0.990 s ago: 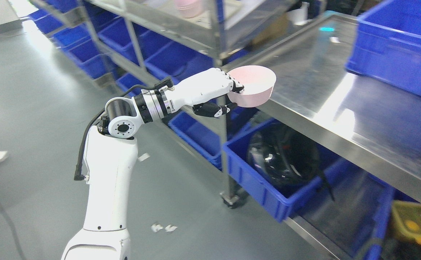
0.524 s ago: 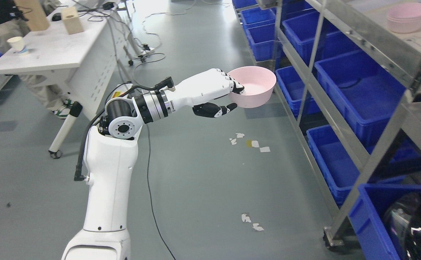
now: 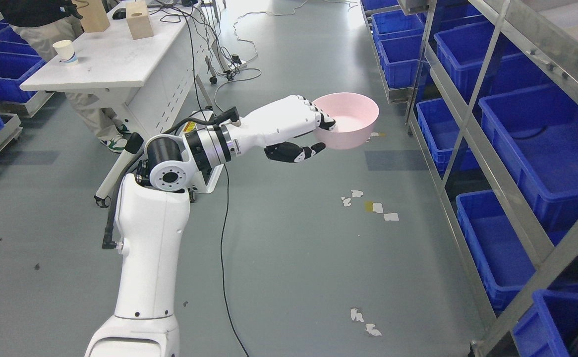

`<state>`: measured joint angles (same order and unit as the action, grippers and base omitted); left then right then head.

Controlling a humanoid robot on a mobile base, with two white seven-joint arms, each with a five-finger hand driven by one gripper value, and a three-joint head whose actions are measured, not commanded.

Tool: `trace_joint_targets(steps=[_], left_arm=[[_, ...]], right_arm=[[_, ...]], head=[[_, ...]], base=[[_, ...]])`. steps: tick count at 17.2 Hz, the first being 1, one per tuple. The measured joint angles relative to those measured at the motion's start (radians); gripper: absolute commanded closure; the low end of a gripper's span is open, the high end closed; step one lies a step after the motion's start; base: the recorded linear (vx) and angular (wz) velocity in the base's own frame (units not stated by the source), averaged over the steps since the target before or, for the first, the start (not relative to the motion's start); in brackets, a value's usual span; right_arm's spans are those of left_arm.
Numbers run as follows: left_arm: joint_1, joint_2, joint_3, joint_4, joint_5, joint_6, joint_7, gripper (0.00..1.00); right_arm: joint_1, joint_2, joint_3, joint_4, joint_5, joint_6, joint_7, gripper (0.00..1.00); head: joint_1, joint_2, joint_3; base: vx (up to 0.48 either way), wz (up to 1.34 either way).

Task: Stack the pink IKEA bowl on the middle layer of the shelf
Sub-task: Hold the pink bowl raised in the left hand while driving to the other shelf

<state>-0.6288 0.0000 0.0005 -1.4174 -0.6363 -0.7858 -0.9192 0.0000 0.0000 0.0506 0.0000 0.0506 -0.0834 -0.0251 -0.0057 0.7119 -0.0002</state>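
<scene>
A pink bowl point(image 3: 349, 120) hangs upright in mid-air over the grey floor, left of the metal shelf point(image 3: 509, 148). My left hand point(image 3: 314, 133) is shut on its near rim, white fingers over the edge and the dark thumb under the wall. The left arm rises from the bottom left with its elbow bent. The shelf's middle layer point(image 3: 561, 44) shows only as a steel edge at the upper right; no other pink bowls are in sight. The right arm is out of view.
Blue bins point(image 3: 532, 129) fill the shelf's lower levels on the right. A white desk point(image 3: 110, 59) with a paper cup point(image 3: 65, 51) and wooden blocks stands at the upper left, a person point(image 3: 31, 15) behind it. Cables point(image 3: 224, 208) and paper scraps point(image 3: 368, 203) lie on the floor.
The whole picture has swung left, so the camera turned away from the steel table and shelf towards the aisle. The hand and bowl keep the same place in the picture.
</scene>
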Motion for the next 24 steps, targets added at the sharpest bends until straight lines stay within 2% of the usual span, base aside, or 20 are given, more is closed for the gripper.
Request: trace_joint_targets(steps=[24], left_arm=[[0.002, 0.0, 0.037, -0.022, -0.005, 0.0, -0.003, 0.98]], right_arm=[[0.0, 0.0, 0.0, 0.0, 0.0, 0.0, -0.006, 0.0]], head=[[0.0, 0.0, 0.0]], base=[[0.277, 0.02]])
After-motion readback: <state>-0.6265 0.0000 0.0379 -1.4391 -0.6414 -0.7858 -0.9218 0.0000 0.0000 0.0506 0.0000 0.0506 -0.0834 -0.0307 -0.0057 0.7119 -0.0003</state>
